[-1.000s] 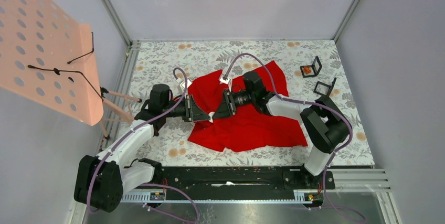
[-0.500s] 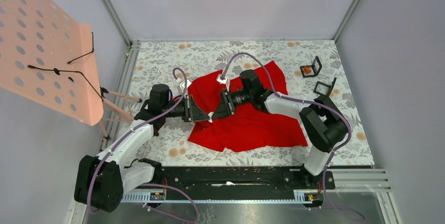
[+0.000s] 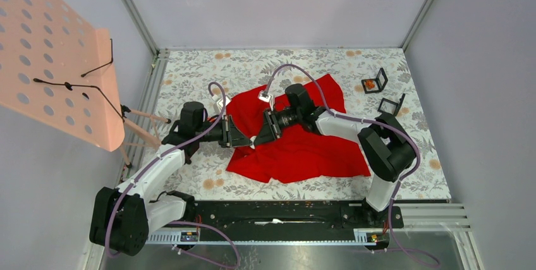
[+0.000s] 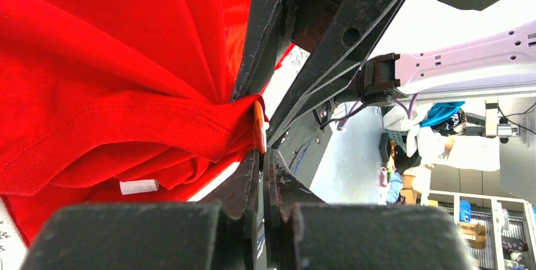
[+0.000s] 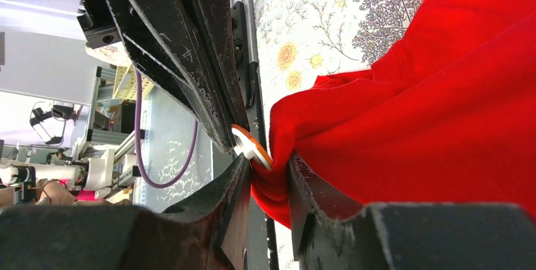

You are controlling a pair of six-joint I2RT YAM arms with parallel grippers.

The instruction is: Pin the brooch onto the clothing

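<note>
The red shirt (image 3: 297, 147) lies crumpled on the floral tabletop, and my two grippers meet over its left part. My left gripper (image 3: 248, 141) is shut on the brooch (image 4: 259, 128), a thin white disc with an orange rim, seen edge-on at its fingertips. My right gripper (image 3: 258, 136) is shut on a raised fold of the shirt (image 5: 404, 112). In the right wrist view the brooch (image 5: 251, 148) presses against that fold, right at my right gripper (image 5: 268, 167). My left gripper (image 4: 262, 156) shows the shirt (image 4: 107, 80) bunched against the disc.
Two small black stands sit at the back right, one holding something orange (image 3: 374, 82) and the other (image 3: 392, 104) nearer. A pink pegboard (image 3: 57, 61) with black wire hooks leans over the left side. A white label (image 4: 139, 186) shows on the shirt.
The right arm's wrist and elbow have shifted slightly left and away. Both grippers stay together at the shirt fold, and their holds look the same.
</note>
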